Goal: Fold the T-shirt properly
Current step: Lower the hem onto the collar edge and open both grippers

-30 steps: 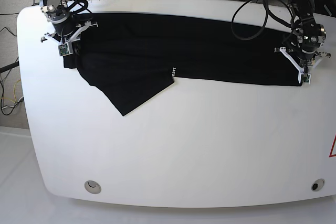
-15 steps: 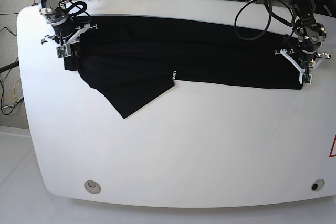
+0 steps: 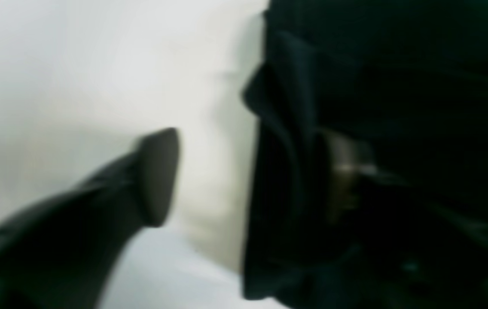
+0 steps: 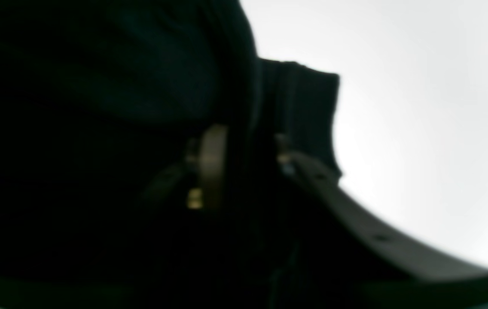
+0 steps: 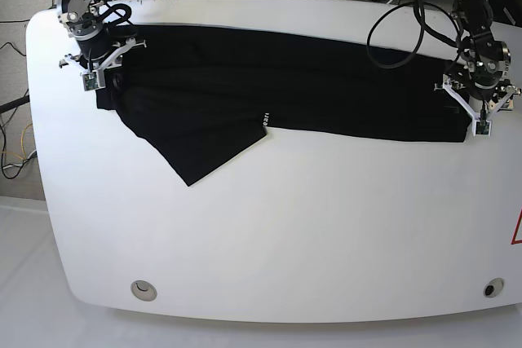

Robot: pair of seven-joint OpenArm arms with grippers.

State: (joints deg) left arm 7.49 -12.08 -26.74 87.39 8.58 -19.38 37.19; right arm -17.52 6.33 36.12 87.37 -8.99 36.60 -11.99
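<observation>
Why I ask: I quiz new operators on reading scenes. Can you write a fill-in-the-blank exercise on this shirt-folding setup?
1. The shirt is made of plain ___ cloth.
2. It lies spread out on a ___ table.
3. The left gripper, at one end of the shirt, has its jaws ___.

Missing words: black; white; open

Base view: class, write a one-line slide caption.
Black T-shirt stretched across the white table, one robot hand at each end.
</observation>
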